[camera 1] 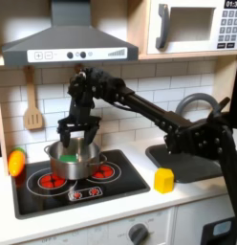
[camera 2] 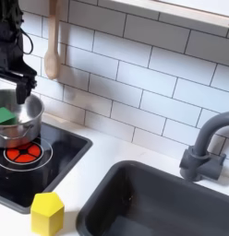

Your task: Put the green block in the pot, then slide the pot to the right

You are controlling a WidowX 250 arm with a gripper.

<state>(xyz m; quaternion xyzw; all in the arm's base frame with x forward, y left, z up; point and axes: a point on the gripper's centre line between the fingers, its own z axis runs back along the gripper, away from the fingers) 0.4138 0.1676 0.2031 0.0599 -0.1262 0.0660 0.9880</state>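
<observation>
The green block (camera 1: 68, 158) is seen inside the pot (camera 1: 89, 165); the gripper (camera 1: 76, 135) is held released above. The pot could be tipped if pushed high on its rim.

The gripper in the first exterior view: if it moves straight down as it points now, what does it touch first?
Probably the green block inside the pot: the gripper hangs above the pot's opening. Depth is unclear, so its fingers could meet the rim first.

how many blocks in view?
2. Green block sits inside the pot on the stove; yellow block sits on the counter between stove and sink. More may be hidden behind the arm.
</observation>
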